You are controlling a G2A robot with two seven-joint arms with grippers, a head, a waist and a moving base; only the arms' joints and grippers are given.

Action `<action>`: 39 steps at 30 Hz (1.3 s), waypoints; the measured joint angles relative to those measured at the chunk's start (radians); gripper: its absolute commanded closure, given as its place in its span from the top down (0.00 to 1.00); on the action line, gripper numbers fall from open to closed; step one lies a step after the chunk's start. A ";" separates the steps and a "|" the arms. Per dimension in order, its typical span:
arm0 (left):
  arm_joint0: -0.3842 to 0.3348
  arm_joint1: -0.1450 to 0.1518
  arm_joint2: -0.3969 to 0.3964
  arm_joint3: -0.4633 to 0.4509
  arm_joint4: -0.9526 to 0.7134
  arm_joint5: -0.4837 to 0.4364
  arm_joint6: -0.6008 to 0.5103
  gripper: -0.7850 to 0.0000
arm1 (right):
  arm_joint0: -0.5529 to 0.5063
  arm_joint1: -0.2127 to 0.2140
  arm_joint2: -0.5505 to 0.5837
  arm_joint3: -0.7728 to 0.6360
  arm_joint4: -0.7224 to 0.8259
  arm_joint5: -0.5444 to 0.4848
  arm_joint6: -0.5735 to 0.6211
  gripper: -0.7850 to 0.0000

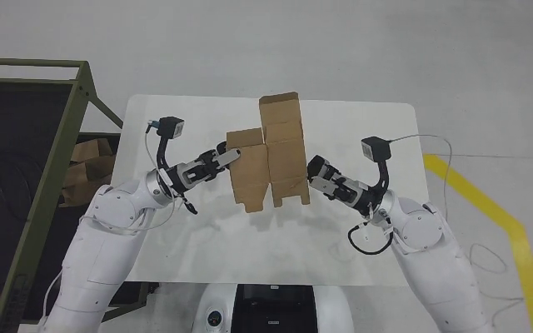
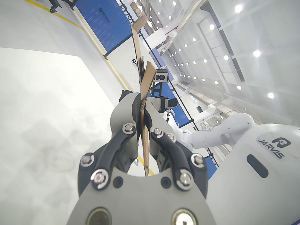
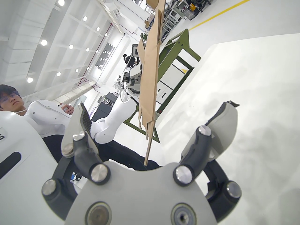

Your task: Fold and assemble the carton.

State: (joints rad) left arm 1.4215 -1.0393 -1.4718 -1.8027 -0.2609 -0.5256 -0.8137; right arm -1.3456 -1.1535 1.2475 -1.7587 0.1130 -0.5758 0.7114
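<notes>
carton (image 1: 271, 158): flat blank held up over the bench (image 1: 358, 241), between both arms | left hand (image 2: 141, 108): pinching one carton edge, carrying it so the panels stay free for folding | right hand (image 3: 152, 118): spread, opposite edge between its fingers with gaps either side, probably poised to clamp
</notes>
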 measured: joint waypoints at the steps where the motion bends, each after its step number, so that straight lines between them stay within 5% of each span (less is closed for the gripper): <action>1: 0.000 0.000 0.001 0.000 0.001 -0.001 0.001 0.00 | 0.002 0.000 -0.004 0.000 0.000 0.002 -0.002 0.87; 39: -0.008 0.003 0.033 0.000 0.025 0.005 0.025 0.00 | 0.042 0.000 -0.056 0.034 0.031 0.018 -0.014 0.00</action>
State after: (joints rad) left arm 1.4133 -1.0362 -1.4387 -1.8030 -0.2358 -0.5206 -0.7886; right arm -1.3035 -1.1537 1.1912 -1.7251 0.1445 -0.5575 0.6974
